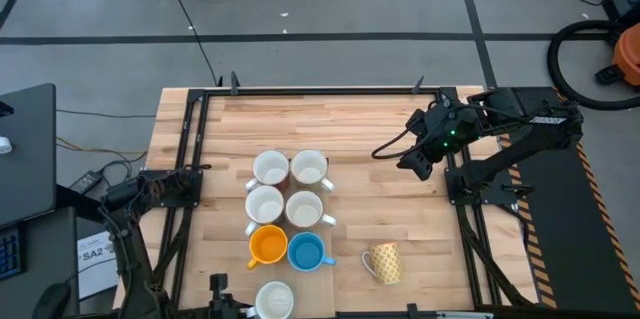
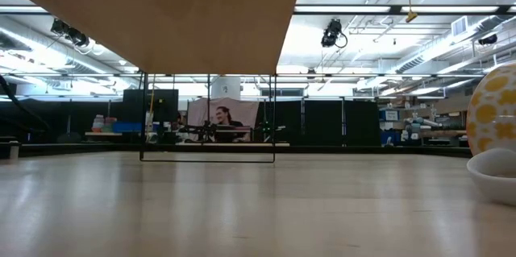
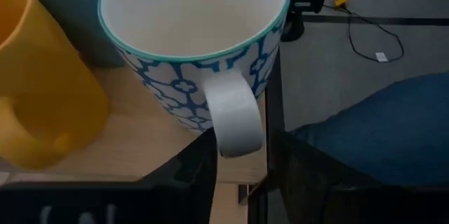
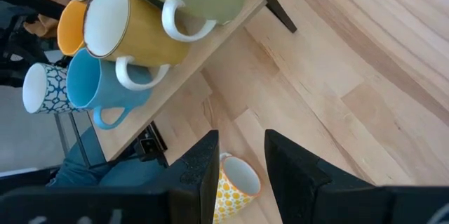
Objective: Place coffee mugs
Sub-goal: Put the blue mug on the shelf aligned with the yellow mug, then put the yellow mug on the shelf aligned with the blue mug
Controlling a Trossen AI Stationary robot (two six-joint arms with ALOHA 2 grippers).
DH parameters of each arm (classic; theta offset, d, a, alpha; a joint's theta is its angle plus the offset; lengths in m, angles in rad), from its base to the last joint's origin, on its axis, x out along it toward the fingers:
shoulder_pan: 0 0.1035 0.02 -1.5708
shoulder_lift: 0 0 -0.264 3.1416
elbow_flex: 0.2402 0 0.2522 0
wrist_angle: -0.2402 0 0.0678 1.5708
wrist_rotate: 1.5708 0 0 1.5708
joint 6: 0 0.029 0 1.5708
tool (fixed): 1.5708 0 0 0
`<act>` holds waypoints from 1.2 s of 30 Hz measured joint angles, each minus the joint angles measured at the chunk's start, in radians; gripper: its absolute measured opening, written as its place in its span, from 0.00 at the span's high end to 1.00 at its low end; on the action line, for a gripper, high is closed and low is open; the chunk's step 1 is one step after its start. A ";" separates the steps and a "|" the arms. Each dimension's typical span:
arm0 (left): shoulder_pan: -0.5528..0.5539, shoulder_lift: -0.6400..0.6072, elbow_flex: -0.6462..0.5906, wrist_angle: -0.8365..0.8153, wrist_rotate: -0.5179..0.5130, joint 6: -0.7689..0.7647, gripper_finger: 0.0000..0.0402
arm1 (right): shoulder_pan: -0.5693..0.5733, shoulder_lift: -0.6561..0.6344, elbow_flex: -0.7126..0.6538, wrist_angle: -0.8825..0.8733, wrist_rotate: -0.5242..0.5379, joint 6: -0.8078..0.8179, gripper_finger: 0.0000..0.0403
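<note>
The handle of the blue-and-white patterned mug (image 3: 193, 48) is flanked by the parted fingers of the left gripper (image 3: 242, 175) at the table's (image 1: 380, 129) near edge, beside the orange mug (image 3: 38, 90). The right gripper (image 4: 240, 155) is held part-open and empty high over the table, well behind the yellow patterned mug (image 4: 235, 182).

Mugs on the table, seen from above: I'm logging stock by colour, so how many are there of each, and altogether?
Green or mustard mugs, white inside: 4
Orange mug: 1
Bright blue mug: 1
Blue-and-white patterned mug: 1
Yellow patterned mug, lying on its side: 1
Total: 8
</note>
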 joint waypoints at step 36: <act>-0.058 -0.463 -0.169 -0.524 -0.334 -0.025 0.64 | 0.354 0.272 0.000 0.164 0.105 -0.289 0.70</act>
